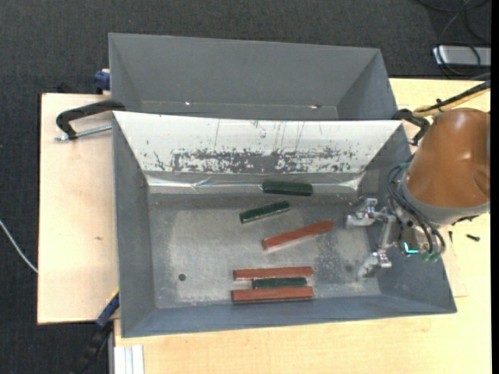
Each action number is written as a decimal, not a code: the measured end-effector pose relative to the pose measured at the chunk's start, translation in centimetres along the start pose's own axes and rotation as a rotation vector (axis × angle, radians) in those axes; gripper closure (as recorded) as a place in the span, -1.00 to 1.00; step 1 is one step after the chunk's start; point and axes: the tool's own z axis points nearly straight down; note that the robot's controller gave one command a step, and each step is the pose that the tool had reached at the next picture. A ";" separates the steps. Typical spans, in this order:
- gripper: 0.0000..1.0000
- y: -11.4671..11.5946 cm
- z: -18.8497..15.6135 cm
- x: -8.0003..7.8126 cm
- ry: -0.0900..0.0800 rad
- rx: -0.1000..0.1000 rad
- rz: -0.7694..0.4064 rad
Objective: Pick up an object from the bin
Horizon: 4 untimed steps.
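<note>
The end effector (373,238) hangs spread and empty at the bin's (132,232) right side, near a slanted red bar (299,234); 5 other bars (273,273) lie farther left.

Bars (298,234) lie in the bin (132,232), end effector (371,238) right of them.

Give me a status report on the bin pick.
Gripper open, empty, at right side of bin. Nearest: slanted red-brown bar, untouched. Nothing in between.
</note>
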 end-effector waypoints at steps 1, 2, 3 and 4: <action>-1.00 0.0 -0.4 -0.2 -0.008 0.001 -0.002; 1.00 6.0 5.9 -3.7 -0.002 0.000 -0.018; 1.00 6.0 5.9 -3.7 -0.002 0.001 -0.018; 1.00 6.2 5.8 -4.0 -0.004 0.003 -0.039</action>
